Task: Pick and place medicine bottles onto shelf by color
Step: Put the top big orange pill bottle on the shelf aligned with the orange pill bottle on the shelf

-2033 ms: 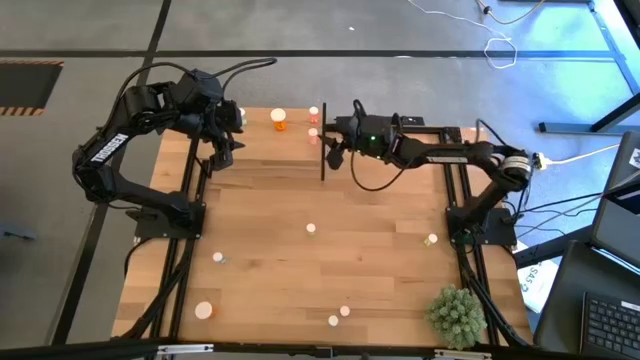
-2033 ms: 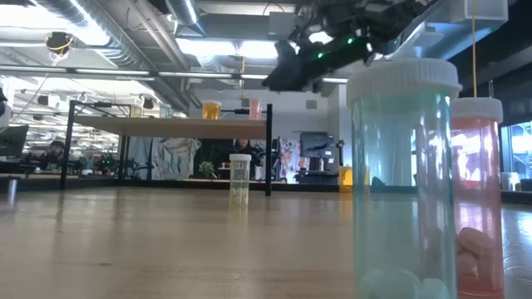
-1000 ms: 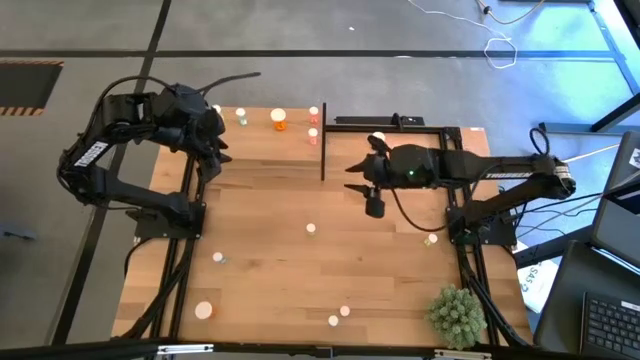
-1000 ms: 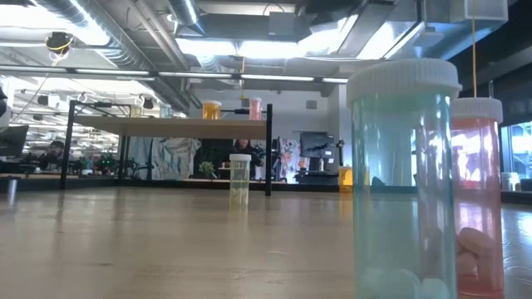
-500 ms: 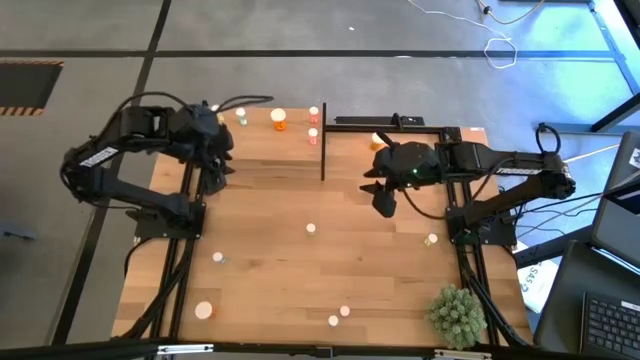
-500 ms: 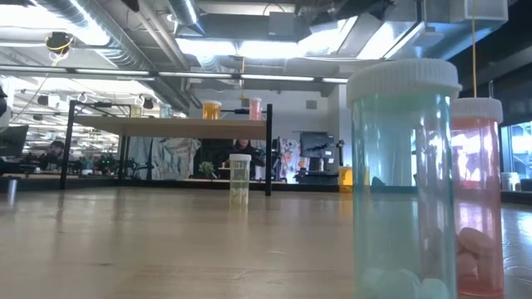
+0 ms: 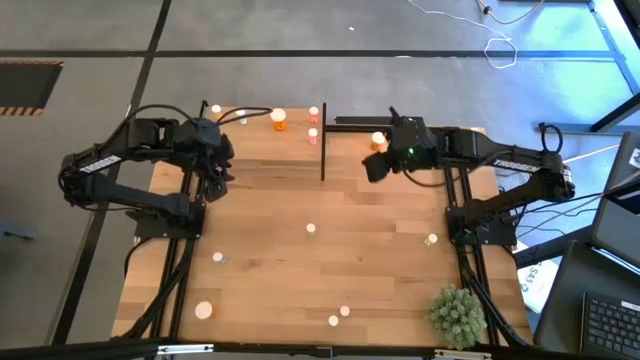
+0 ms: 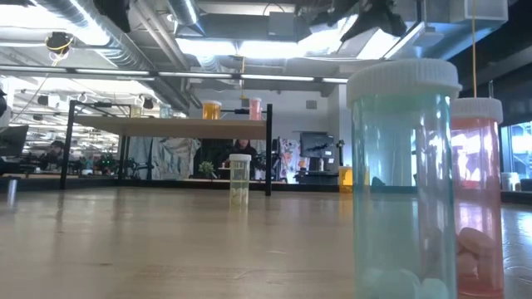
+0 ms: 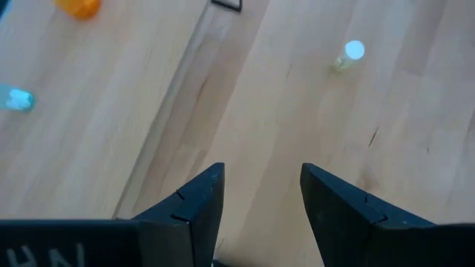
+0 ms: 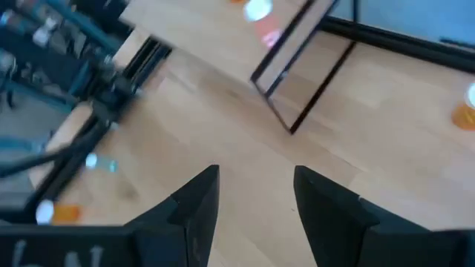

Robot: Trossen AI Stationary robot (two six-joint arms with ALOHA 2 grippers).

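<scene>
Overhead, both grippers hover empty, fingers parted.

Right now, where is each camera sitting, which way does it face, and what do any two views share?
High view: overhead, looking straight down on table, left gripper and right gripper.
Low view: tabletop height, level toward the shelf; an arm's underside overhead.
Left wrist view: down past open fingers at tabletop.
Right wrist view: past open fingers toward shelf.
Shared: the pale green bottle shows in low and left wrist views.
</scene>
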